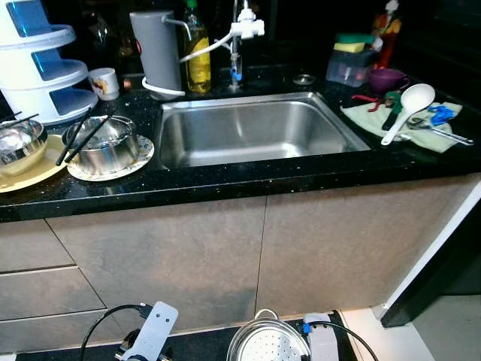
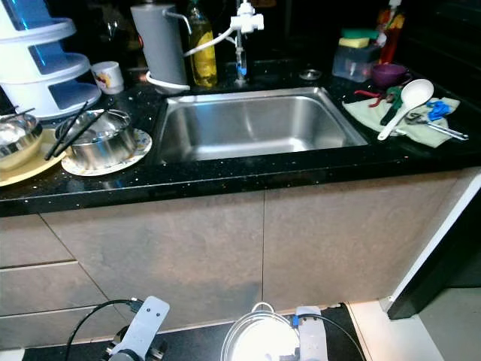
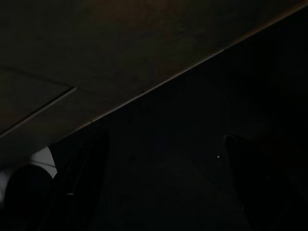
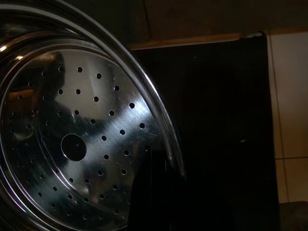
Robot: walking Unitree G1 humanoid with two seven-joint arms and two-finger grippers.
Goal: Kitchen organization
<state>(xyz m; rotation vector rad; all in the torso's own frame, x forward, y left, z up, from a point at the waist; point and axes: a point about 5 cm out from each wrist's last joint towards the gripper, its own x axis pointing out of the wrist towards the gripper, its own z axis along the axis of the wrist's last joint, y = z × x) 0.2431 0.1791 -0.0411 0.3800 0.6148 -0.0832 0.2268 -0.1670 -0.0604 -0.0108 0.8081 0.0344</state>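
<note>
— What's nearest to us?

— Down low, in front of the cabinet doors [image 1: 225, 256], the right gripper [image 4: 159, 192] is holding a steel steamer tray [image 1: 268, 342], round and full of small holes. A dark finger [image 4: 144, 202] lies across the tray's rim, so the jaws are pinched on that rim. The tray hangs over a black mat [image 4: 216, 120] on the tiled floor [image 4: 293, 96].

— And the other arm?

— The left gripper [image 3: 163, 192] hangs low beside it, also before the cabinet. Its wrist picture is very dark, but the two fingers [image 3: 82, 183] stand well apart with nothing between them.

— What's on the worktop?

— The black worktop [image 1: 225, 180] carries a steel sink [image 1: 255, 131] in the middle, set in from the front edge. Near the left edge a steel bowl [image 1: 105, 143] sits on a patterned plate [image 1: 139, 159] with chopsticks [image 1: 79, 139] laid across it. Just beside it, another steel bowl [image 1: 19, 147] rests on a yellow plate [image 1: 37, 173]. Toward the right edge a pale cloth [image 1: 443, 139] holds a white ladle [image 1: 409, 105] and some utensils I cannot make out clearly.

— Further back?

— At the back left corner stands a white and blue tiered rack [image 1: 41, 64], with a small cup [image 1: 104, 83] next to it. Behind the sink are a grey jug [image 1: 155, 49], a yellow bottle [image 1: 197, 56] and the tap [image 1: 239, 34]. At the back right, a clear box with sponges [image 1: 352, 64] and a purple bowl [image 1: 387, 79].
</note>
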